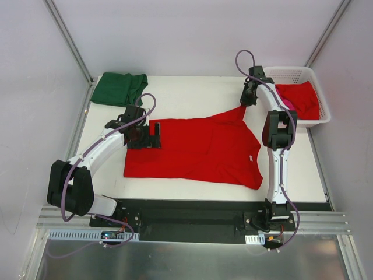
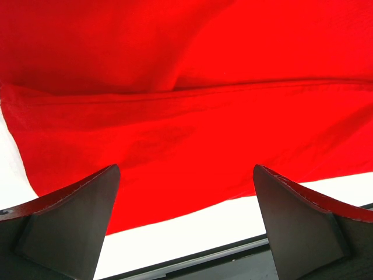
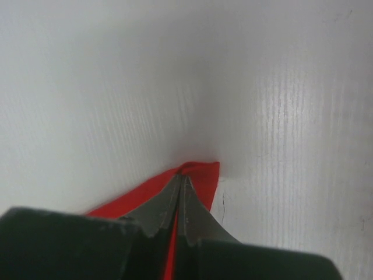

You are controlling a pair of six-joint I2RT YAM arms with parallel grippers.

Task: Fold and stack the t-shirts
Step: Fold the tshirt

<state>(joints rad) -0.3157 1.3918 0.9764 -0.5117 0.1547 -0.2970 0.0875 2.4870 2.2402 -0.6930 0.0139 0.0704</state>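
Right gripper (image 3: 182, 178) seemingly tight on t-shirt (image 3: 205, 177)

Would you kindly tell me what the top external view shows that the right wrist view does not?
Only the top external view: the folded green t-shirt at the far left corner, the white basket holding more red cloth, and the open left tool at the spread red t-shirt's left edge. Only the right wrist view: the right tool's tips closed on a cloth corner, up close. Both: the red t-shirt, the right tool and the white table.
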